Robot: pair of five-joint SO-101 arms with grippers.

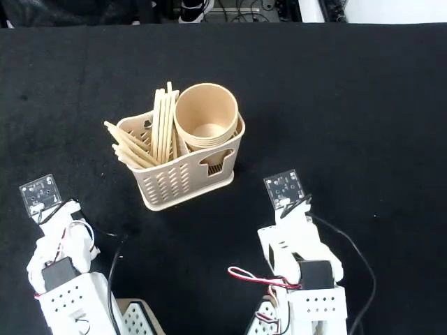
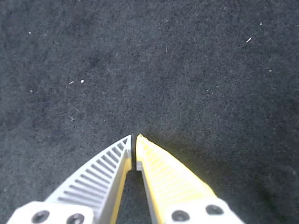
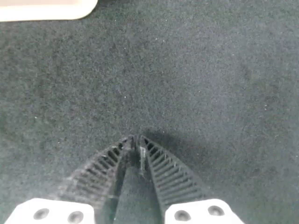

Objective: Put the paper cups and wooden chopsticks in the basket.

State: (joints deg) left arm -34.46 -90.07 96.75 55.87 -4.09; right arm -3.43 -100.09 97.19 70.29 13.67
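From the high view, the basket (image 1: 185, 178) is standing around the middle of the black table (image 1: 363, 105), somewhat toward its left edge. The paper cups (image 1: 206, 115) are sitting nested in one stack, mouth up, in the basket's right-hand part. The wooden chopsticks (image 1: 157, 129) are leaning in its left-hand part, some standing steeply beside the cups and others fanning out over the left rim. The left arm (image 1: 59, 241) is resting at the table's near left corner. The right arm (image 1: 300, 251) is resting at the near edge, just right of the middle and apart from the basket. Both are pointing down at the cloth.

In the left wrist view, the left gripper (image 2: 134, 137) is hanging closed over the dark table surface, its white and yellow fingertips meeting.

In the right wrist view, the right gripper (image 3: 136, 139) is likewise closed, its dark fingertips pressing together just above the table. A pale corner of the basket (image 3: 46, 9) is showing farther off, well apart from the gripper.
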